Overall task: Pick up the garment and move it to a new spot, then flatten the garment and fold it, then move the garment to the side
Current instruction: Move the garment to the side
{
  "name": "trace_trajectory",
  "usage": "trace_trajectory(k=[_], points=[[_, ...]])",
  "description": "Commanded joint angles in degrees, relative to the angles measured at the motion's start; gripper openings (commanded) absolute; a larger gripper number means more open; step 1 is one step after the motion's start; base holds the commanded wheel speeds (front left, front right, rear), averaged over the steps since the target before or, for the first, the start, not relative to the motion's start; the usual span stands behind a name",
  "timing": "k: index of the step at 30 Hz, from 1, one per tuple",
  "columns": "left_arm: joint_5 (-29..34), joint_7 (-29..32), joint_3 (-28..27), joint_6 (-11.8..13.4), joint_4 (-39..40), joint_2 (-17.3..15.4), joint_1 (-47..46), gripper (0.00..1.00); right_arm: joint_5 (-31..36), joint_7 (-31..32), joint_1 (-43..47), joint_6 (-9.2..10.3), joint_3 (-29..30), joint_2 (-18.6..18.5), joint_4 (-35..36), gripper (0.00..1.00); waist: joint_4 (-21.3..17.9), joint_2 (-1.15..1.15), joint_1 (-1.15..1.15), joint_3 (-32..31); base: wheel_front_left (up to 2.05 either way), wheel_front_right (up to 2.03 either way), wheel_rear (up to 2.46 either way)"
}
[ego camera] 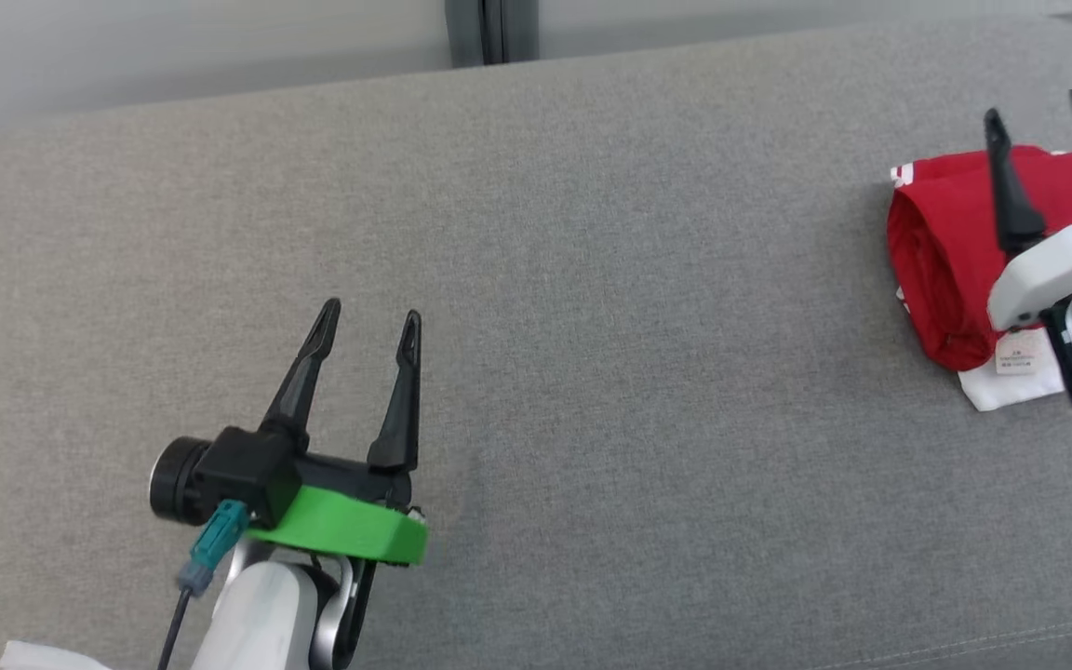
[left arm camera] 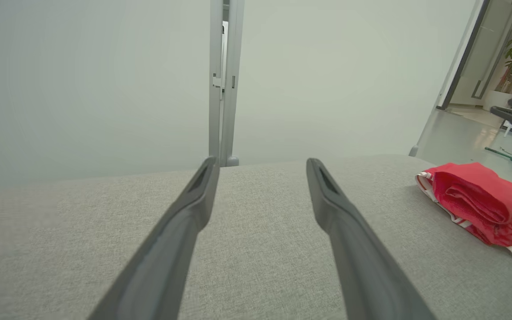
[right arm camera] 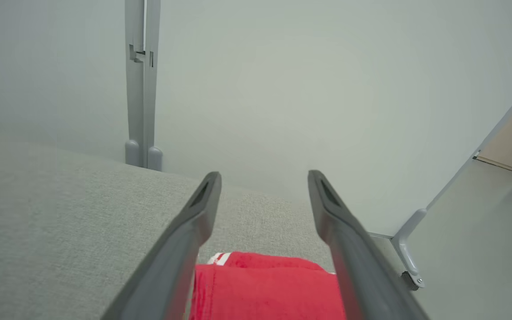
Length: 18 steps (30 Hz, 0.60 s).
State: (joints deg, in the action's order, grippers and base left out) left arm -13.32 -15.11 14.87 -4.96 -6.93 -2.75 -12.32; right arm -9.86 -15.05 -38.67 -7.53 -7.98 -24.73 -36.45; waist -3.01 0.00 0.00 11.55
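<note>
The garment [ego camera: 950, 247] is a red cloth with white trim and a white tag, folded into a compact bundle at the far right of the grey cushioned surface [ego camera: 592, 279]. My right gripper [ego camera: 1038, 107] hovers over the bundle, open, with nothing between its fingers; the red cloth [right arm camera: 265, 289] lies below them in the right wrist view. My left gripper [ego camera: 370, 316] stands open and empty at the lower left, well away from the bundle. The left wrist view shows the garment [left arm camera: 478, 202] off to the right of my left gripper [left arm camera: 260, 162].
A pale wall with a grey vertical post [ego camera: 489, 28] runs behind the surface. The surface's right edge drops to a grey floor [right arm camera: 474, 231] just past the garment. A scrap of white [ego camera: 33, 656] shows at the bottom left corner.
</note>
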Motion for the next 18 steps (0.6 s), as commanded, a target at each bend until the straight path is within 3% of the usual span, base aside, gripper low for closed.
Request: trace_trajectory(k=[1, 11, 18], points=[[0.5, 0.0, -0.7, 0.3, 0.1, -0.3, 1.6, 1.0, -1.0, -0.1, 2.4, 0.09, -0.3, 0.9, 2.1, 1.0, 2.0, 0.0, 0.0, -5.3, 0.0, 0.0, 0.0], [0.2, 0.0, -3.9, 1.4, -0.1, -0.3, 8.4, 1.0, -3.7, -0.1, 17.2, 0.09, 2.6, 10.2, 15.7, 1.0, 3.8, 0.0, 0.0, -12.0, 0.0, 0.0, 0.0], [0.1, 0.0, -4.5, 2.4, -0.5, -0.3, 12.0, 1.0, -1.5, -0.1, 28.2, 0.06, 5.1, 16.7, 23.9, 1.0, 4.3, 0.0, 0.0, -13.9, 0.0, 0.0, 0.0]])
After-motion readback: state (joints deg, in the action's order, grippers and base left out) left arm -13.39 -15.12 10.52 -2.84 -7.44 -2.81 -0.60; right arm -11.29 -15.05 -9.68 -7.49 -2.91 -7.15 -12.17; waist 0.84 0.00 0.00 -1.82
